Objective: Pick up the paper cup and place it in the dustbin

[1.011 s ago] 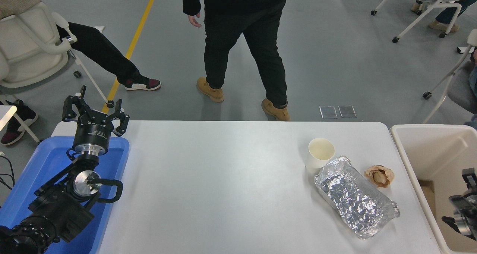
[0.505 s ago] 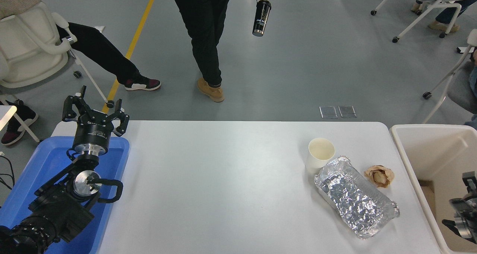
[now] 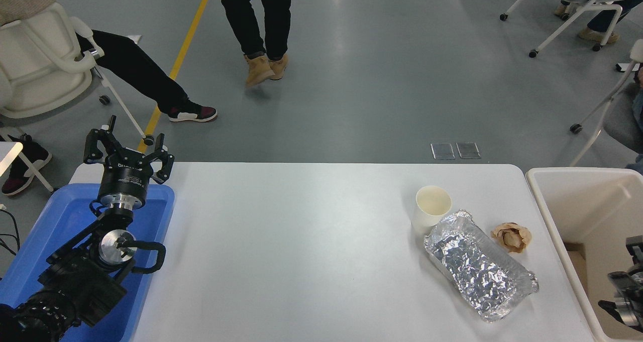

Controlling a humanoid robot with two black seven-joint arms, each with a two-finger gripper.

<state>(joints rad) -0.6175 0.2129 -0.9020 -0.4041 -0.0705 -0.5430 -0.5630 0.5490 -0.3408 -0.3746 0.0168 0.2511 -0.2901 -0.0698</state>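
The paper cup (image 3: 431, 209) stands upright on the white table (image 3: 301, 241) at the right, touching the far end of a crumpled silver foil container (image 3: 477, 266). The cream dustbin (image 3: 567, 181) stands off the table's right edge. Only part of my right gripper (image 3: 625, 287) shows at the right edge, over the dustbin's inside, well right of the cup; I cannot tell how its fingers stand. My left gripper (image 3: 128, 146) is parked open and empty at the lower left, over the far edge of a blue tray.
A crumpled brown paper wad (image 3: 511, 236) lies right of the foil container. A flat blue tray (image 3: 60, 221) sits under my left arm. A person's legs (image 3: 256, 25) are on the floor beyond the table. Chairs stand at the far left and right.
The person beyond the table has walked away, up and to the left. My right gripper has slid slightly further toward the right edge. The cup has not moved.
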